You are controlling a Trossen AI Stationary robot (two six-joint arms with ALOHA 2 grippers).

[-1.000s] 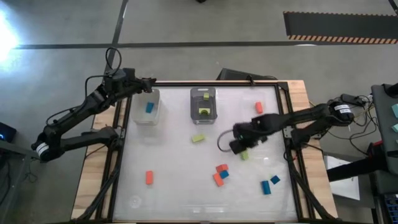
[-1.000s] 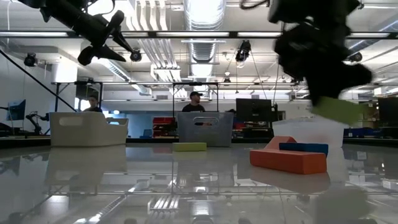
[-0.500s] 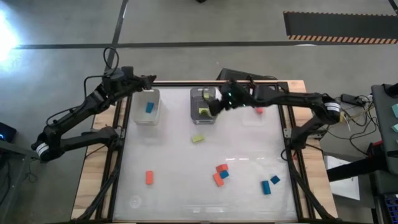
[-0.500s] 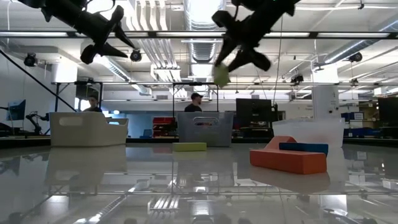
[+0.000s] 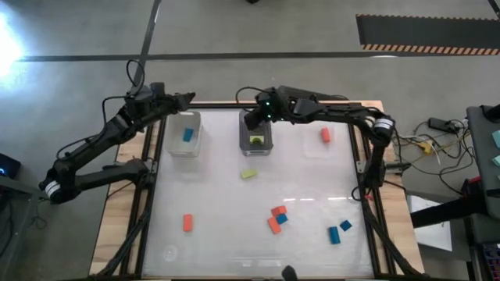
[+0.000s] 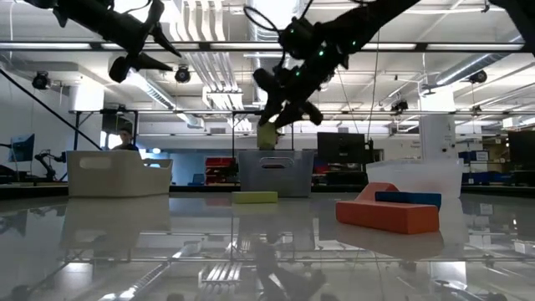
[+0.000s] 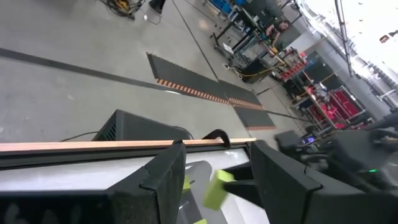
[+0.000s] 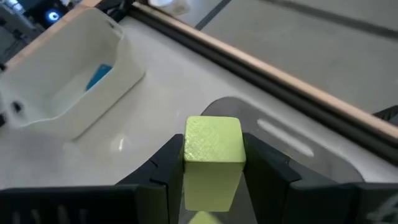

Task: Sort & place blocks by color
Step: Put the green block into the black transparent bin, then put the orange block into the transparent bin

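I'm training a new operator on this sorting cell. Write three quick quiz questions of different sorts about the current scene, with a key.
1. True or false: the right pincer holds a lime green block.
2. Which bin is that block above? A) the left bin with a blue block B) the middle bin with a green block
3. Fill in: the left pincer, near the left bin, holds ____.

Key: 1 true; 2 B; 3 nothing

The worktop (image 6: 167, 242) is glossy and mirror-smooth, edged in pale bare wood (image 5: 109, 226). The lime block (image 8: 212, 140) in the right claw (image 8: 211, 163) looks matt and finely grained, and the bins (image 6: 119, 174) are smooth translucent plastic.
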